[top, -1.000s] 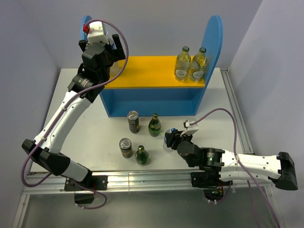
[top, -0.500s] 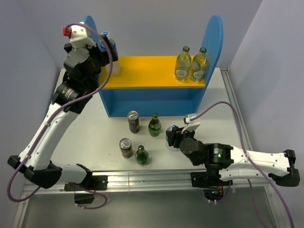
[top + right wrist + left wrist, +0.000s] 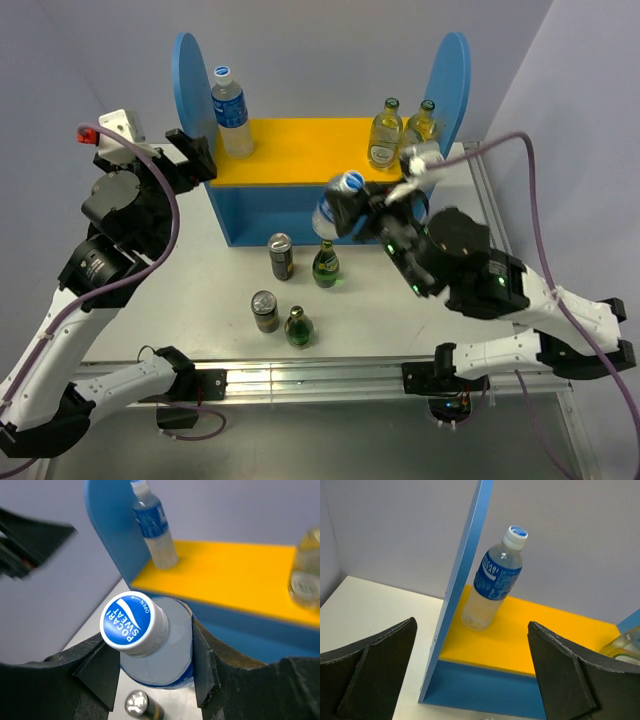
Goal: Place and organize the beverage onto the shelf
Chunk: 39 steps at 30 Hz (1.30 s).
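**Near edge of the table:** Two robot arms are reaching out from their bases over the white table (image 3: 190, 270). Just ahead of the bases, a green glass bottle (image 3: 298, 328) and a can (image 3: 264, 311) are standing upright side by side. A second can (image 3: 281, 257) and a second green bottle (image 3: 326, 265) are standing a little farther back, in front of the shelf. All four are standing apart from one another and from both grippers.

**Above that second row:** The right gripper (image 3: 152, 672) is pinching a clear water bottle (image 3: 335, 205) near its top. One black finger is pressing on each side just under the blue-and-white cap. The bottle is tilting, with its cap pointing up toward the wrist camera. It is hanging in the air in front of the shelf's blue front.

**To the left:** The left gripper (image 3: 470, 640) is hovering just outside the shelf's left side panel (image 3: 185, 65). Its two fingers are spread wide, with nothing between them.

**Farthest back:** The shelf (image 3: 290, 215), a blue rack with two round-topped side panels and a yellow upper board (image 3: 310, 150), is sitting at the rear of the table, close to the wall. A second water bottle (image 3: 492, 587) with a blue label is standing upright at the left end of the yellow board, just beside the left panel. At the right end, two clear glass bottles (image 3: 383, 135) are standing close together beside the right side panel (image 3: 452, 70).
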Each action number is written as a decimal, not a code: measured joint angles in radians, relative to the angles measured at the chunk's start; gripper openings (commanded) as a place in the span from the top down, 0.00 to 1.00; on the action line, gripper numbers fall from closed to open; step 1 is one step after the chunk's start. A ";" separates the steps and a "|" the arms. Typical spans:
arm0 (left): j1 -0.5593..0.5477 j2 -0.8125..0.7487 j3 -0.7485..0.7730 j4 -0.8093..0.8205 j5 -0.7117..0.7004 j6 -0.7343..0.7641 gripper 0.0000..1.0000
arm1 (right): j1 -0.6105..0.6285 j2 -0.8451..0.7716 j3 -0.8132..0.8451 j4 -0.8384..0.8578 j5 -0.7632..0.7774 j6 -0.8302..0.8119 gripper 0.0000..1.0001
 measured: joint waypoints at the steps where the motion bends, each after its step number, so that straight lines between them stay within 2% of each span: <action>1: -0.001 -0.009 -0.016 -0.005 0.000 -0.004 0.01 | -0.021 0.043 0.061 0.003 -0.022 -0.022 1.00; 4: -0.002 -0.031 -0.073 -0.010 0.003 -0.017 0.01 | -0.109 0.188 0.234 0.008 -0.110 -0.062 1.00; 9: -0.007 -0.060 -0.147 -0.026 0.003 -0.029 0.01 | -0.284 0.433 0.521 -0.076 -0.255 -0.084 1.00; 19: -0.040 -0.099 -0.159 -0.025 -0.001 -0.032 0.01 | -0.508 0.818 0.923 -0.223 -0.489 -0.051 1.00; 26: -0.057 -0.099 -0.167 -0.024 -0.009 -0.032 0.01 | -0.578 0.938 0.968 -0.229 -0.612 0.006 1.00; 39: -0.069 -0.099 -0.171 -0.024 -0.017 -0.032 0.01 | -0.591 0.997 1.004 -0.167 -0.734 0.088 1.00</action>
